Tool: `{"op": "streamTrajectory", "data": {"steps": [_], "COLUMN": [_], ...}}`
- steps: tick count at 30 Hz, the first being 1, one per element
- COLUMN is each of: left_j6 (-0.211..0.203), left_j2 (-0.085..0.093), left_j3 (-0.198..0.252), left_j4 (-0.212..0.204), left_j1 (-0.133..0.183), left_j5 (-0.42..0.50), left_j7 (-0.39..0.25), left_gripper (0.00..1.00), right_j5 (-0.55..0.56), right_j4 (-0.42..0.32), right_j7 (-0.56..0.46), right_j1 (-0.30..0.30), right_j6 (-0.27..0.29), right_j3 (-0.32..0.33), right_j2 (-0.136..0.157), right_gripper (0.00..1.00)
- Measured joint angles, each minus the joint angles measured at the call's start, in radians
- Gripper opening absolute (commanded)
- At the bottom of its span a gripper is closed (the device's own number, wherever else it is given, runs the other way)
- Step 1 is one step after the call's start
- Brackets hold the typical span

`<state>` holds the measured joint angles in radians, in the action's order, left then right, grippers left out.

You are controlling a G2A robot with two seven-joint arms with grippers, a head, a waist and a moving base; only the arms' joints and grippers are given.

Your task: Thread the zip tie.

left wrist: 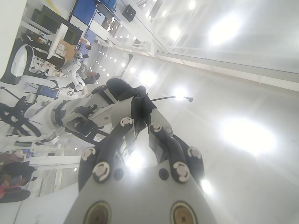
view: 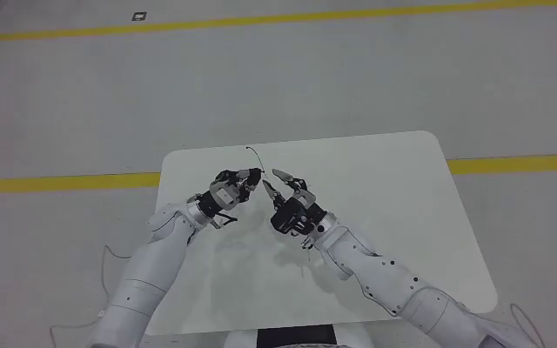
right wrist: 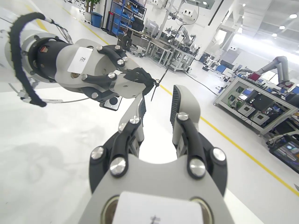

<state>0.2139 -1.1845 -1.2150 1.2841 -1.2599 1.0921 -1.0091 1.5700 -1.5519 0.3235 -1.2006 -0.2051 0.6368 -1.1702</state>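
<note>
Right wrist view: left jaws clamped on zip tie [right wrist: 157,84], right jaws apart just beside it.

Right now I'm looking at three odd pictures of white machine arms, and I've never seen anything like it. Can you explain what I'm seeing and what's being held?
This is a two-armed robot working at a white table. One picture looks down from a camera above its arms. The other two come from a camera on each wrist, so each shows that arm's own claw up close. The left claw is pinched shut on a thin black zip tie, which sticks out past its tips. The right claw is open, close to the tie but not gripping it.
</note>
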Motion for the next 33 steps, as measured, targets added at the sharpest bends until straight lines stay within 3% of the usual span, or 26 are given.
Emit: {"op": "streamTrajectory", "data": {"steps": [4,24,29,33], "left_j6": [0.000,0.000,0.000,0.000], "left_j2": [0.000,0.000,0.000,0.000], "left_j3": [0.000,0.000,0.000,0.000], "left_j4": [0.000,0.000,0.000,0.000], "left_j1": [0.000,0.000,0.000,0.000], "left_j5": [0.000,0.000,0.000,0.000], "left_j7": [0.000,0.000,0.000,0.000], "left_gripper": [0.00,0.00,0.00,0.00], "right_j5": [0.000,0.000,0.000,0.000], "right_j4": [0.001,0.002,0.002,-0.002], "right_j7": [0.003,-0.012,-0.015,-0.006], "right_j1": [0.008,0.024,0.023,0.013], "right_j6": [-0.008,-0.021,-0.022,-0.022], "right_j3": [-0.012,-0.037,-0.036,-0.026], "right_j2": [0.003,0.010,0.009,0.006], "right_gripper": [0.13,0.15,0.00,0.00]}}
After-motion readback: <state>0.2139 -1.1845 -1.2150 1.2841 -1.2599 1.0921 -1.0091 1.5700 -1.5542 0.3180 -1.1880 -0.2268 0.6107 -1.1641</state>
